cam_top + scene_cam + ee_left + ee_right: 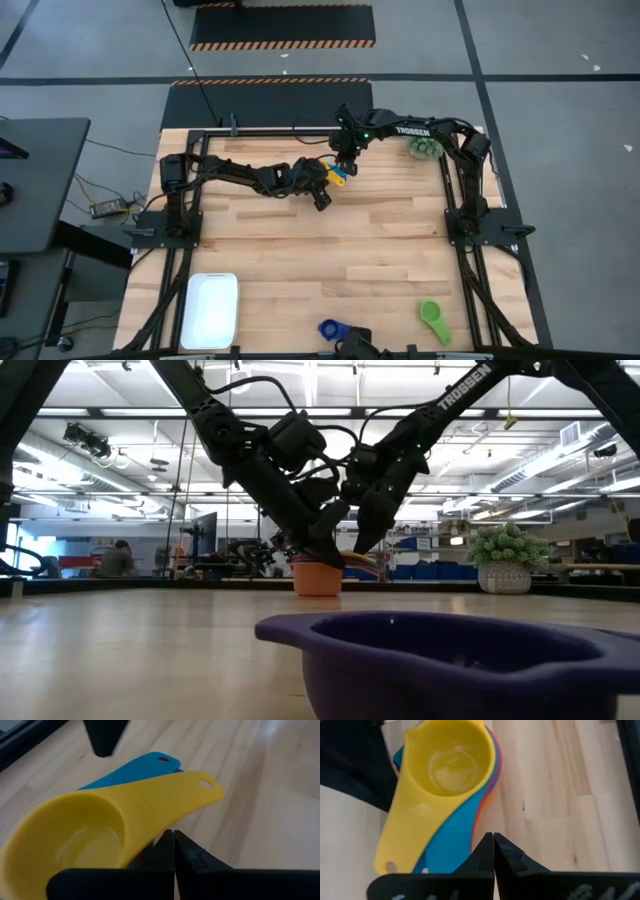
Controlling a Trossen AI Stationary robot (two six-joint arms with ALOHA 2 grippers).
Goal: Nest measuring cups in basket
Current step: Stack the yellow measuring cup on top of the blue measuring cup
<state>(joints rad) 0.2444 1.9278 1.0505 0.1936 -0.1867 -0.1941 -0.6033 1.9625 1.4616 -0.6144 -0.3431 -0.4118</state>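
A nested stack of measuring cups (pixel 338 177) stands on the table near its far edge: yellow (pixel 90 840) on top, blue (pixel 135 767) under it, orange (pixel 317 577) at the bottom. Both grippers meet at this stack. My left gripper (pixel 173 840) is shut beside the yellow cup's handle. My right gripper (pixel 493 840) is shut at the stack's side by the blue handle (pixel 447 845). A navy cup (pixel 331 328) and a green cup (pixel 434 320) lie near the near edge. The white basket (pixel 210 310) sits at the near left corner. My left gripper's shut fingertips (pixel 167 845) lie close under the yellow cup's handle (pixel 185 795), coming from the table's left; whether they touch it I cannot tell. My right gripper's shut fingertips (pixel 487 842) stand at the edge of the stacked handles, pointing down; I cannot tell whether they touch.
A small green potted plant (pixel 424 148) stands at the far right corner. The navy cup (pixel 450 660) fills the foreground of the low view. Bare wood lies between the stack and the basket. The arms' frames run along the left and right edges.
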